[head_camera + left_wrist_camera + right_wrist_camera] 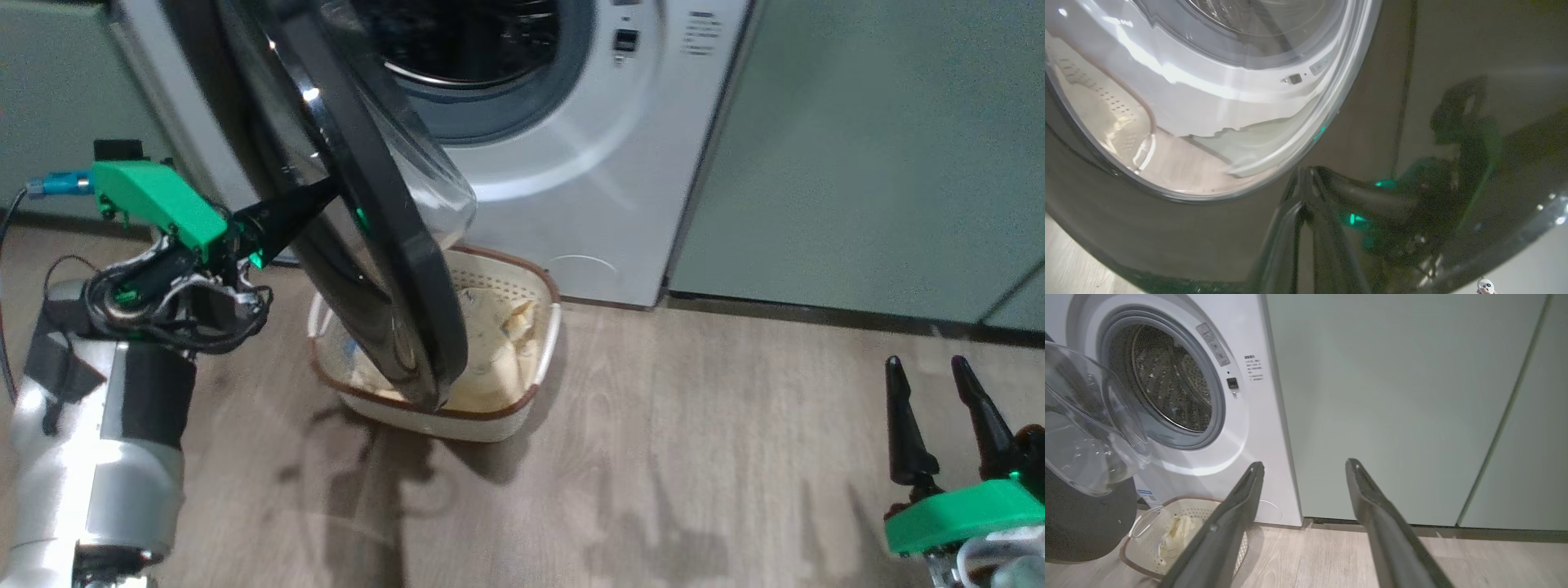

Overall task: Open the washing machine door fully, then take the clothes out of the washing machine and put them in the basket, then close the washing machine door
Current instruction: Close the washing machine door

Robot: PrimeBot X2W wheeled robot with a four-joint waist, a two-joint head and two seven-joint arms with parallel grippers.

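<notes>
The white washing machine (588, 163) (1257, 416) stands with its drum opening uncovered, dark metal showing inside. The washing machine door (392, 245) (1167, 245) (1081, 526) is swung partway out, its black rim edge-on above the basket (490, 412) (1184, 503). Pale-yellow clothes (498, 351) (1175, 533) lie in the basket on the floor. My left gripper (326, 192) (1304, 196) is shut, its tips pressed against the door's glossy outer face. At the lower right my right gripper (939, 376) (1304, 463) is open and holds nothing, well away from the machine.
Sage-green cabinet doors (857, 147) (1392, 396) flank the machine on the right, with another panel (57, 106) to the left. The wooden floor (653, 474) stretches between the basket and my right gripper.
</notes>
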